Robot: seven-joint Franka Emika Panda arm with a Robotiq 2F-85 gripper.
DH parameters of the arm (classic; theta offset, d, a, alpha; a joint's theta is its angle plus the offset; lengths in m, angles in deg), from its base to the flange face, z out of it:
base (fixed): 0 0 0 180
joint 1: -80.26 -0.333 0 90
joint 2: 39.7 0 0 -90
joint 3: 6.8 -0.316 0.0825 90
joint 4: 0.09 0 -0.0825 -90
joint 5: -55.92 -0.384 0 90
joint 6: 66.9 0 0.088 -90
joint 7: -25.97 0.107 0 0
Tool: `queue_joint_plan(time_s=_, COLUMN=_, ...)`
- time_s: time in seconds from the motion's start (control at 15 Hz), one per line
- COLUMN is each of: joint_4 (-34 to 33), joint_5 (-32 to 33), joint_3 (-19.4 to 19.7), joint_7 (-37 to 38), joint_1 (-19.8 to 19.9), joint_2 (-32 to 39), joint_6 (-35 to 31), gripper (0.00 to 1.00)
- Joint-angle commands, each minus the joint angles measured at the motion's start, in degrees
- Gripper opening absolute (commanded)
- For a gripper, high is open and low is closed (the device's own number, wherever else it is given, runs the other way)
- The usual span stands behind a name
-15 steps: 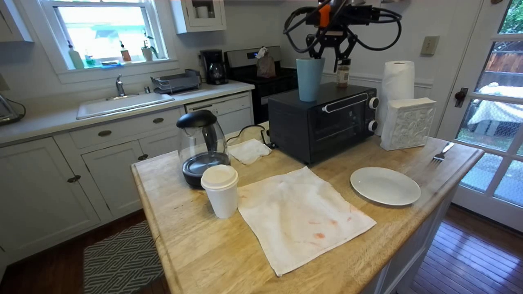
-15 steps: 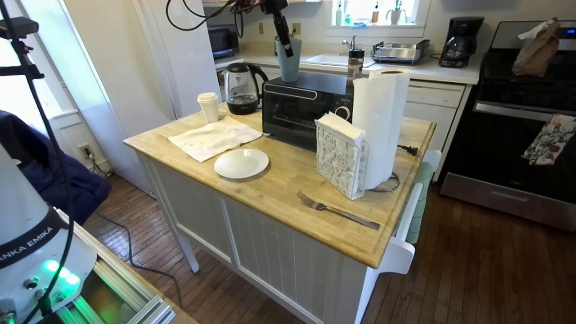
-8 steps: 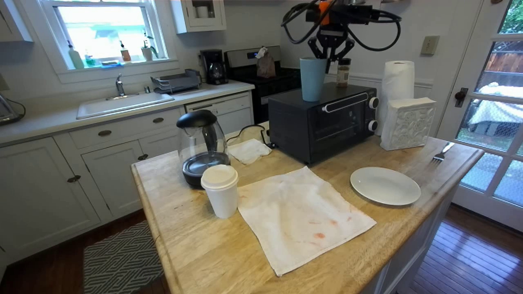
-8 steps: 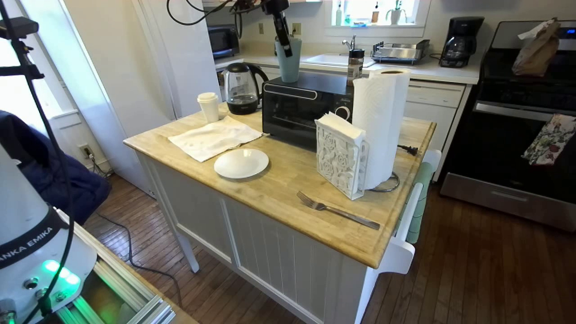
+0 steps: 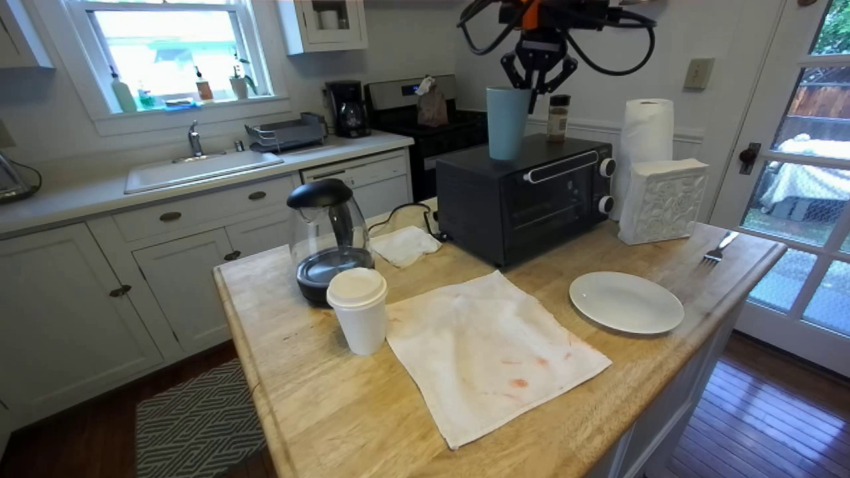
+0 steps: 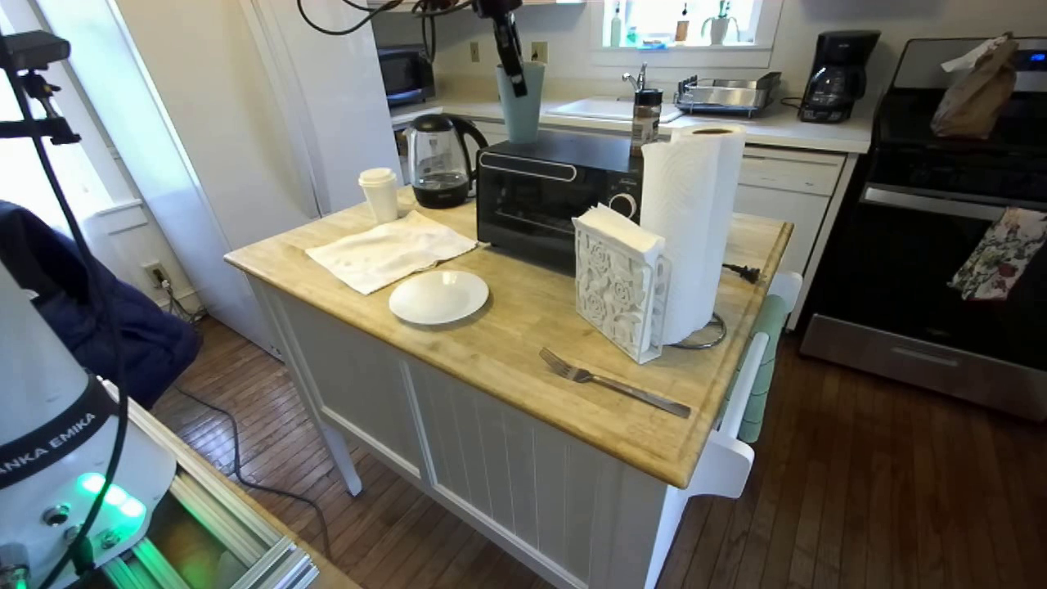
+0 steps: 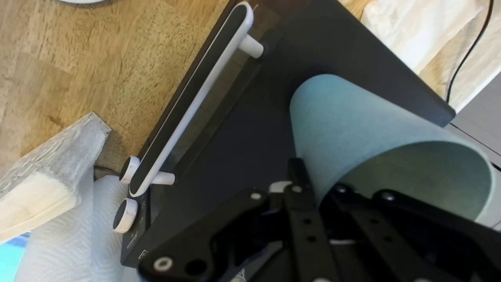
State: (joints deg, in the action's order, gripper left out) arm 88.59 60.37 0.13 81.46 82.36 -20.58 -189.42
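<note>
Where gripper (image 5: 532,93) pinches cup (image 5: 507,126), "EMIKA" arm (image 6: 61,462), jar (image 5: 558,121) illegible

A fork (image 6: 617,386) lies near one corner of the wooden tabletop (image 6: 515,311), a white plate (image 6: 439,297) near the adjoining long edge.

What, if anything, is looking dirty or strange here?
The spread white cloth on the wooden countertop has reddish spots, so it looks soiled. Beside the toaster oven, a crumpled white cloth looks untidy. The blue cup, held by the end effector, shows no visible damage.
</note>
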Motion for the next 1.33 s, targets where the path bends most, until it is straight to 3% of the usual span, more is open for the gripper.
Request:
queue_joint_plan(time_s=0.0, joint_4=4.4, joint_5=-0.7, joint_3=0.1, joint_7=-1.0, joint_1=-0.5, joint_2=-5.4, joint_6=2.2, gripper=0.01)
queue_joint_plan(time_s=0.53, joint_4=13.9, joint_5=0.1, joint_3=-0.8, joint_7=-3.5, joint_1=-0.4, joint_2=-13.6, joint_6=7.0, gripper=0.01)
queue_joint_plan(time_s=0.93, joint_4=23.0, joint_5=0.6, joint_3=-2.3, joint_7=-3.3, joint_1=-0.7, joint_2=-17.4, joint_6=5.7, gripper=0.01)
queue_joint_plan(time_s=1.27, joint_4=28.7, joint_5=4.0, joint_3=-3.1, joint_7=-0.8, joint_1=-1.1, joint_2=-16.5, joint_6=-0.5, gripper=0.01)
